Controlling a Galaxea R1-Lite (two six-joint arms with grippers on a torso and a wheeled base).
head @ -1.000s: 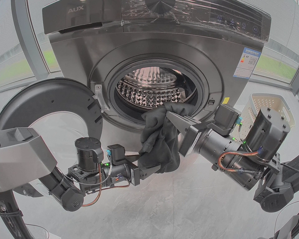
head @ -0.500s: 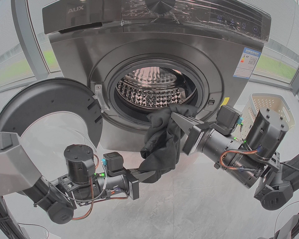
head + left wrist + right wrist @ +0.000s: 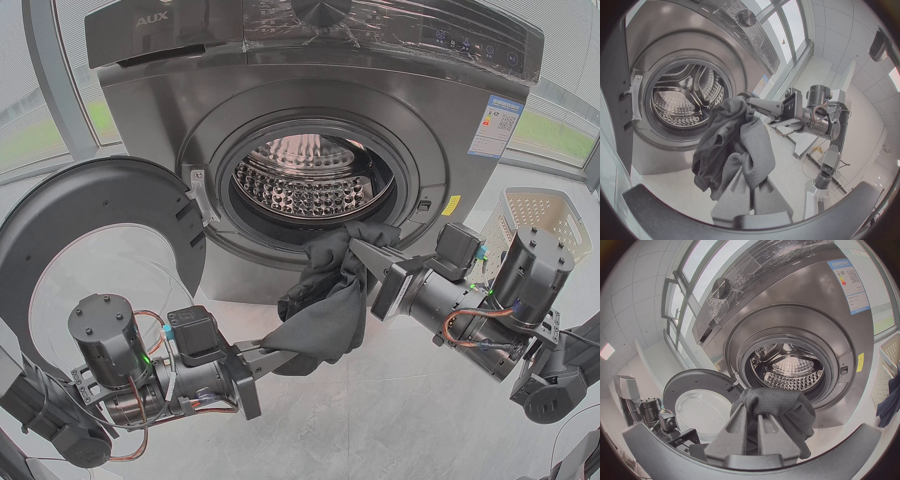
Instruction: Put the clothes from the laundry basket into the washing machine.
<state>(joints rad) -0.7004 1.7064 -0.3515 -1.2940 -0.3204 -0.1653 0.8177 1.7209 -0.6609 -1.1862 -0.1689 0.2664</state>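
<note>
A dark grey garment (image 3: 331, 294) hangs between my two grippers just below the washing machine's open drum (image 3: 311, 181). My right gripper (image 3: 361, 247) is shut on its upper end near the lower rim of the opening. My left gripper (image 3: 284, 357) is shut on its lower end, out over the floor. In the left wrist view the garment (image 3: 734, 140) drapes from the left gripper (image 3: 752, 184) up to the right one. The right wrist view has the cloth (image 3: 778, 405) bunched over the right gripper (image 3: 753, 415), before the drum (image 3: 790, 369).
The round door (image 3: 100, 231) stands swung open at the left. A cream laundry basket (image 3: 537, 215) sits at the right of the machine; a dark blue cloth (image 3: 889, 402) hangs over its edge. Grey tiled floor (image 3: 375, 412) lies in front.
My left arm has drawn up toward the near left, pulling the garment's lower end with it and stretching the cloth. The right gripper has shifted slightly right and down.
</note>
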